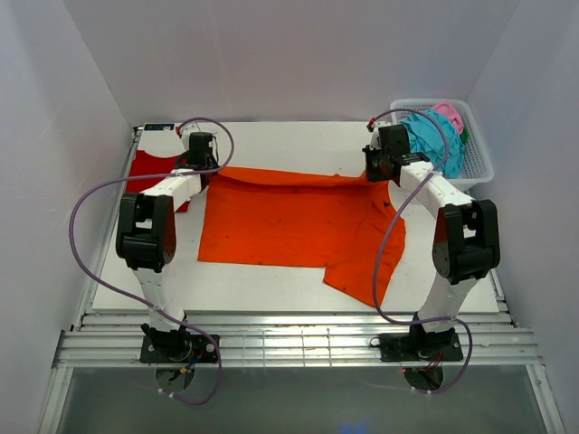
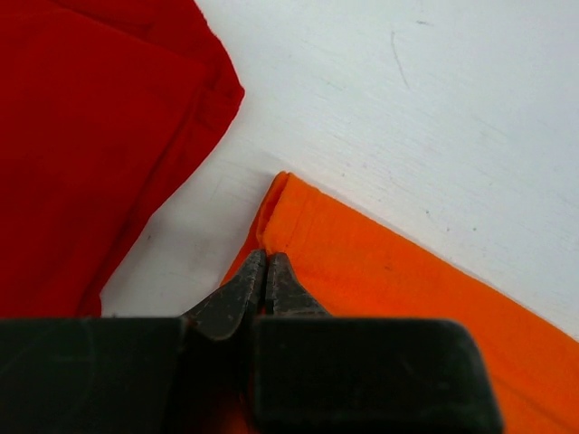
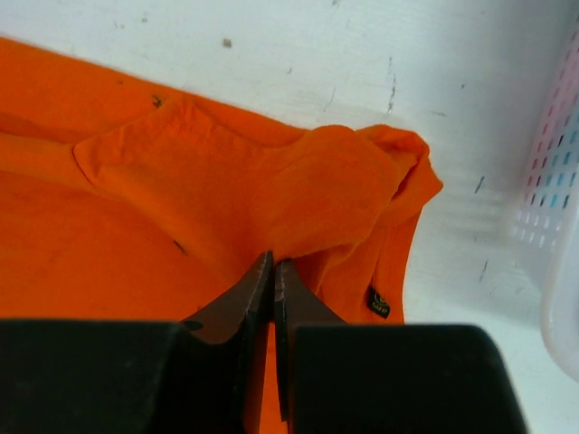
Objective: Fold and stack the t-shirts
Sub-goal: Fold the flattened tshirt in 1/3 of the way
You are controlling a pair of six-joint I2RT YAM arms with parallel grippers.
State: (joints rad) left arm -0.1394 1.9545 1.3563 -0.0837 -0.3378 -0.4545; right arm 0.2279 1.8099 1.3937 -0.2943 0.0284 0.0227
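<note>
Top external view: the bench [image 1: 262, 285] carries the orange t-shirt [image 1: 289, 226] spread across its middle, and I hold it at both far corners, I judge to bring that edge over in a fold. The red t-shirt [image 1: 149, 169] lies just beside the left corner, probably the stack's base. The basket [image 1: 482, 172] crowds my right arm. My left claw [image 2: 265, 264] is pinched tight on the orange corner, and my right claw [image 3: 272, 268] is pinched on bunched orange cloth.
</note>
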